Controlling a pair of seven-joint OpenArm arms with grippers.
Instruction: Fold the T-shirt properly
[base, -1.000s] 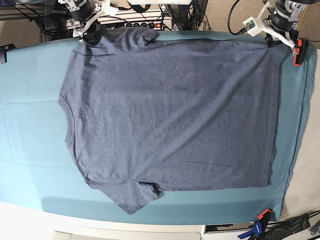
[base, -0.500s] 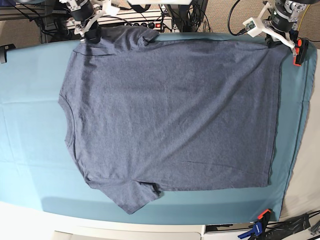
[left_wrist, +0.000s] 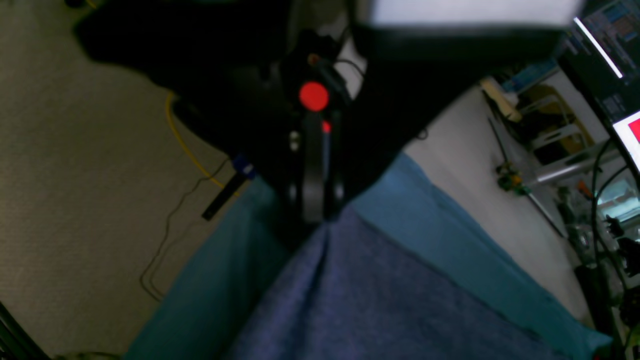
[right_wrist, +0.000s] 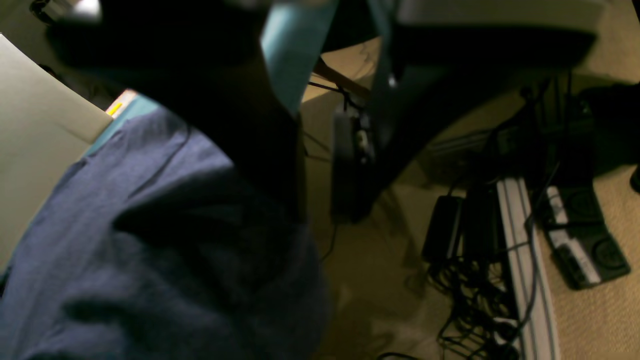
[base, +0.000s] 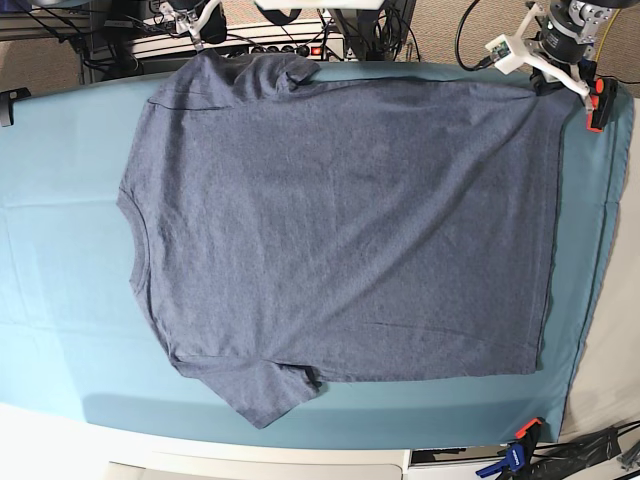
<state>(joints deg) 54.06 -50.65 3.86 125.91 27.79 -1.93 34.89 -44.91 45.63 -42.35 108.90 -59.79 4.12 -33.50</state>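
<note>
One far corner pinched, no fold made yet

The heathered blue-grey cotton T-shirt (base: 340, 230) lies flat on the teal cloth-covered table (base: 60, 250); the left gripper (left_wrist: 315, 212) pinches its 1 o'clock hem corner, the right gripper (base: 195, 22) is empty near the 11 o'clock shoulder; every fold remains.

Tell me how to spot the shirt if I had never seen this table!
Find the big table under a plain teal cloth. Spread flat across its middle lies the T-shirt, with short sleeves and its round neck pointing left. It is speckled blue-grey and darker than the smooth teal cloth around it.
</note>
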